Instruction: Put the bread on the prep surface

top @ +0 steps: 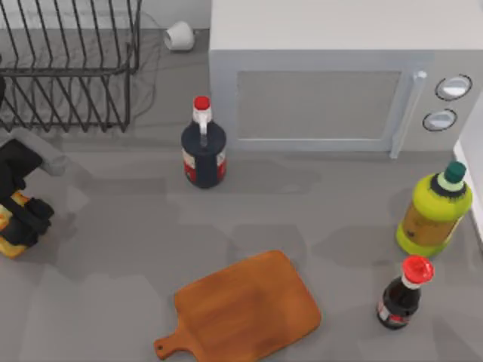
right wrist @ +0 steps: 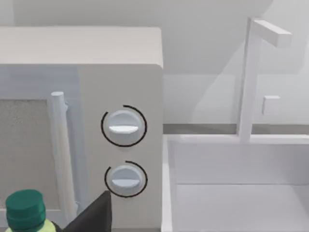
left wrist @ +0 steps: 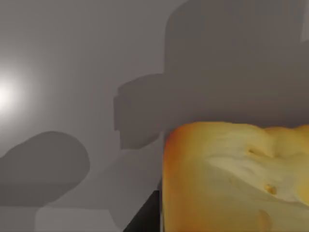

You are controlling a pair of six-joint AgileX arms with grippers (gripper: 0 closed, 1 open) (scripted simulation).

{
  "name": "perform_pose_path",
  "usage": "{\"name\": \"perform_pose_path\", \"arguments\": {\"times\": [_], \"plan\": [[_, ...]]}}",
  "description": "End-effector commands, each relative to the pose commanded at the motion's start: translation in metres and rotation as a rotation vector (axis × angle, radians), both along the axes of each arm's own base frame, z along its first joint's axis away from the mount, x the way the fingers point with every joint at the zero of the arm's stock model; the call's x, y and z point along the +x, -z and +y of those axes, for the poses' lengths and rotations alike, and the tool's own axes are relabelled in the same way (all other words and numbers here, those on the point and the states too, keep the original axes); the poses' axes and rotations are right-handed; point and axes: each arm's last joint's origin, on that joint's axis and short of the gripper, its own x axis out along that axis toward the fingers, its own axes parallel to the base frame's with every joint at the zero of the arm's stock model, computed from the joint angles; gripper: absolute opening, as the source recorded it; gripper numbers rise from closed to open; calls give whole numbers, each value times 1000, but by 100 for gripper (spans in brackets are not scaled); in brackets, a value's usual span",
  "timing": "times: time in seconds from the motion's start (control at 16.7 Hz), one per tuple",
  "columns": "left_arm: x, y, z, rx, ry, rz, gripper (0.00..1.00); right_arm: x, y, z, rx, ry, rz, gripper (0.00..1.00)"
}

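The bread (top: 9,243), a yellow chunk with an orange crust, is at the far left edge of the table, and my left gripper (top: 29,219) is shut on it. In the left wrist view the bread (left wrist: 231,179) looms close above the grey countertop, with a dark finger (left wrist: 145,220) beside it. The prep surface (top: 249,309), a reddish-brown wooden board with a short handle, lies at the front middle, well to the right of the bread. A dark wedge of my right gripper (right wrist: 94,215) shows in front of the microwave's knobs.
A dark bottle with a red cap (top: 202,147) stands before the microwave (top: 324,75). At the right are a yellow-green bottle (top: 436,211) and a small dark bottle (top: 404,294). A wire dish rack (top: 68,60) and a white cup (top: 179,34) sit at the back left. A white sink (right wrist: 241,183) is beside the microwave.
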Motion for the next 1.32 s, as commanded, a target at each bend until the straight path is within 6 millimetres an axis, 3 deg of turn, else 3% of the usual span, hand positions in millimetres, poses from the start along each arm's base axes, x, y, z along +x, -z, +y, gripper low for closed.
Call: {"name": "perform_pose_path", "arguments": {"times": [0.12,0.18,0.78,1.32], "plan": [[0,0,0,0,0,0,2,0,0,0,0,0,0,100],[0,0,0,0,0,0,0,0,0,0,0,0,0,100],[2,-5,0,0,-1,-5,0,0,0,0,0,0,0,100],[1,-98,-1,-1,4,0,0,0,0,0,0,0,0,100]]}}
